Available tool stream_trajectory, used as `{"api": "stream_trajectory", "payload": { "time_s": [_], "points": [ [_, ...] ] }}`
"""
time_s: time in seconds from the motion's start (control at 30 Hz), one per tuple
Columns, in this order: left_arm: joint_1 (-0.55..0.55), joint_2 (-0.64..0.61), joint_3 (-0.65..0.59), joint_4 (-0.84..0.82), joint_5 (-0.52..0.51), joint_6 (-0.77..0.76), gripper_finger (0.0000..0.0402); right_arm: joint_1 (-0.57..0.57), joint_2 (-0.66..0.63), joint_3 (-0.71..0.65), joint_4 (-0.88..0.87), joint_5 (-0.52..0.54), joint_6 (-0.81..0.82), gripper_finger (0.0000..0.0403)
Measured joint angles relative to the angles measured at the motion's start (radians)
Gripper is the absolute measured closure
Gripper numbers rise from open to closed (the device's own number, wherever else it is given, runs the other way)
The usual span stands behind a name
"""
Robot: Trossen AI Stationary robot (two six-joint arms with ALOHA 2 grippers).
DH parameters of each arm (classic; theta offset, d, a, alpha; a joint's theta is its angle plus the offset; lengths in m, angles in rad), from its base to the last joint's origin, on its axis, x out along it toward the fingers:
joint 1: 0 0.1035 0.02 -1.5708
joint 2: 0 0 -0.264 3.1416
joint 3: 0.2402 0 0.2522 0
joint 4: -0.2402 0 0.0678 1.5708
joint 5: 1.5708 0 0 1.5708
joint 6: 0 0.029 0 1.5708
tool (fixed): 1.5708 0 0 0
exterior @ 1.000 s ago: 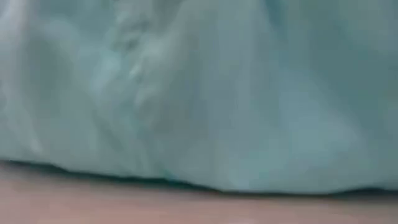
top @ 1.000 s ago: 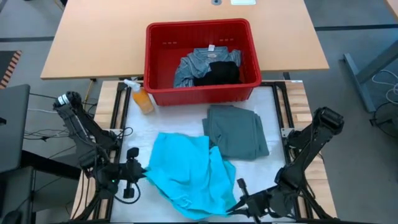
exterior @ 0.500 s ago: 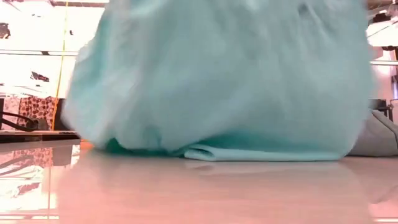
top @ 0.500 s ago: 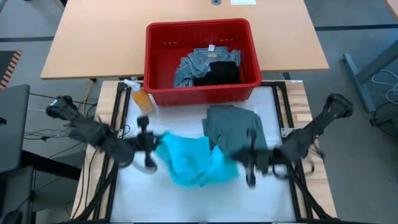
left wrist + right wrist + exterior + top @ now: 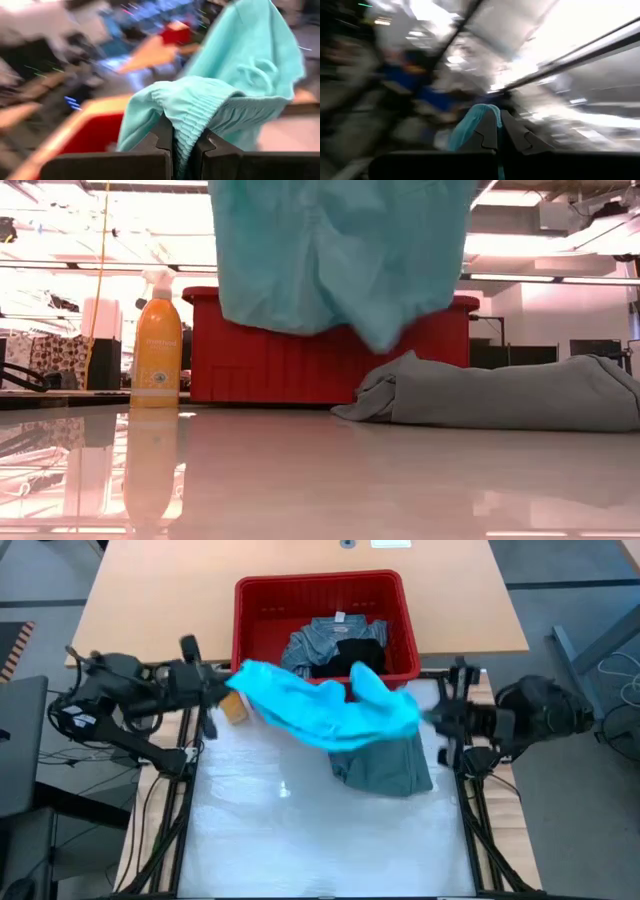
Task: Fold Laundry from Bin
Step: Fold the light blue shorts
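Turquoise garment (image 5: 325,705) hangs in the air, stretched from nine o'clock to three o'clock between both arms, just in front of the red bin (image 5: 322,680) and over the folded grey-green garment (image 5: 385,762). Left gripper (image 5: 182,145) pinches its ribbed edge tight; right gripper (image 5: 498,131) is clamped on the opposite end. Neither arm is nearer.

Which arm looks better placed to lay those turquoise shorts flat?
Neither alone, probably: left pincer and right pincer each pinch an end of the turquoise shorts, stretched in the air.
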Motion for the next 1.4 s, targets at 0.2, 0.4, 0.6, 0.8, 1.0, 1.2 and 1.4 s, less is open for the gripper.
{"api": "stream_trajectory", "payload": {
  "time_s": [0.2, 0.4, 0.6, 0.8, 1.0, 1.2, 1.4],
  "points": [
    [-0.110, 0.003, -0.208, -0.336, 0.013, -0.354, 0.0401, 0.160, 0.083, -0.010, -0.412, -0.026, 0.304, 0.0380],
    [-0.344, -0.007, -0.668, -0.283, 0.096, -0.809, 0.0401, 0.380, 0.234, -0.193, -0.440, 0.063, 0.755, 0.0380],
    [-0.594, 0.111, -0.944, 0.183, 0.060, -0.950, 0.0401, 0.526, 0.463, -0.230, -0.231, 0.283, 0.858, 0.0380],
    [-0.689, 0.285, -0.954, 0.241, -0.002, -0.980, 0.0396, 0.510, 0.667, -0.163, -0.229, 0.320, 0.859, 0.0380],
    [-0.687, 0.384, -0.954, 0.209, 0.169, -1.001, 0.0337, 0.461, 0.740, -0.098, -0.244, 0.241, 0.868, 0.0380],
    [-0.687, 0.388, -0.953, 0.048, 0.288, -1.088, 0.0263, 0.451, 0.734, -0.054, -0.294, 0.240, 0.858, 0.0379],
    [-0.687, 0.360, -0.953, -0.116, 0.297, -1.174, 0.0218, 0.428, 0.724, -0.015, -0.334, 0.220, 0.857, 0.0379]
  ]
}}
